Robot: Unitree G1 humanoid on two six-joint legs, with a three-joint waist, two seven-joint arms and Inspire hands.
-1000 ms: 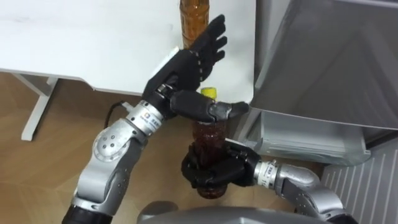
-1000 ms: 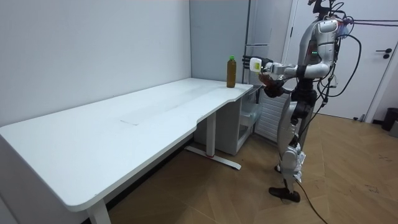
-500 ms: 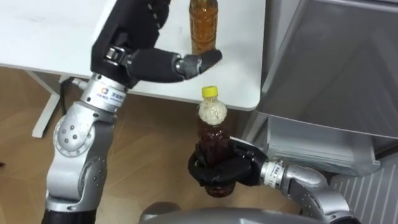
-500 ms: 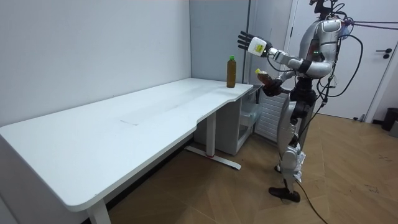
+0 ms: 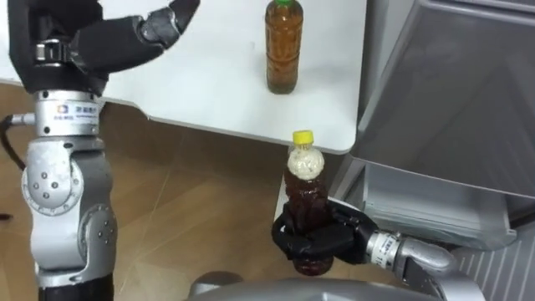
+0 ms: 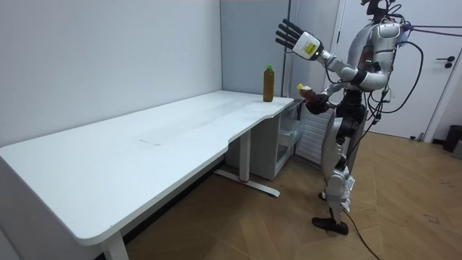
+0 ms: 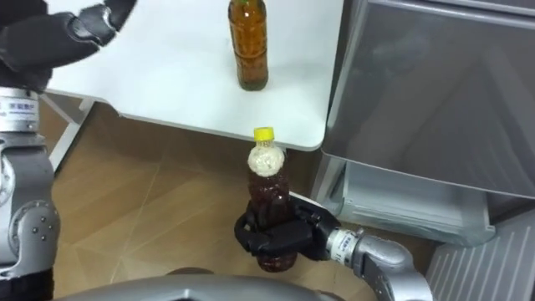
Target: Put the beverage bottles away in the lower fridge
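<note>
- While the right hand (image 5: 316, 244) grips a yellow-capped bottle (image 5: 304, 182), the left hand (image 6: 291, 33) is raised, fingers spread.
- A green-capped bottle (image 5: 282, 48) stands on the table (image 5: 205, 84).

You see a long white table (image 6: 108, 166) standing against a pale grey wall (image 6: 108, 58). Past its end, your wooden floor (image 6: 274, 231) reaches a white door (image 6: 437, 94)

I count two drink bottles: one dark bottle (image 5: 306, 196) with a yellow cap (the one my right hand (image 5: 343, 240) is wrapped around) and one amber bottle (image 5: 282, 46) with a green cap. One white table (image 5: 209, 79), one grey fridge (image 5: 451, 88), and two hands, counting my left hand (image 5: 92, 42).
</note>
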